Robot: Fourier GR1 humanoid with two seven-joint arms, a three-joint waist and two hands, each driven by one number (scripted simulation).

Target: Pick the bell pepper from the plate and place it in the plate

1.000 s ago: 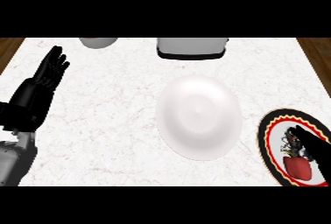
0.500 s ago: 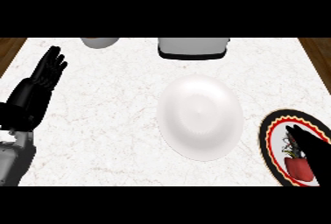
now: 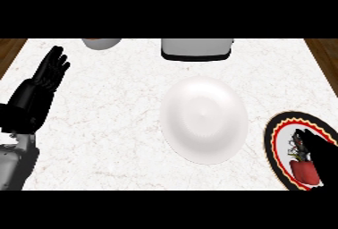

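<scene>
Low at the right edge of the head view, the red bell pepper [image 3: 305, 173] lies on the patterned plate [image 3: 276, 134], a dark plate with a scalloped cream rim and a red ring inside it. Right hand [image 3: 318, 150] sits over that same plate, black against the dark pattern. Its fingers reach down toward the pepper's top, and the pepper shows just below and left of them. Whether the fingertips touch the pepper or close on it cannot be told; the hand merges with the plate's dark ground and runs out of view at the edge.

White plate [image 3: 203, 120] sits mid-counter, plain, nothing on it, just left of the patterned plate and apart from it.

Left hand [image 3: 49, 71] rests open at the upper left, fingers straight and pointing up, holding nothing, well apart from both plates.

Against the earlier frames: the right hand has crept a little further down over the patterned plate and now covers more of the centre above the pepper. Pepper itself has not shifted. Left hand unchanged in place and pose. White plate unmoved.

At the counter's [image 3: 112, 134] far edge, a grey bowl-like object [image 3: 100, 43] at upper left and a pale appliance with a dark base [image 3: 196, 49] at top centre, both cut off by the view.

No brand, label or readable writing anywhere.
</scene>
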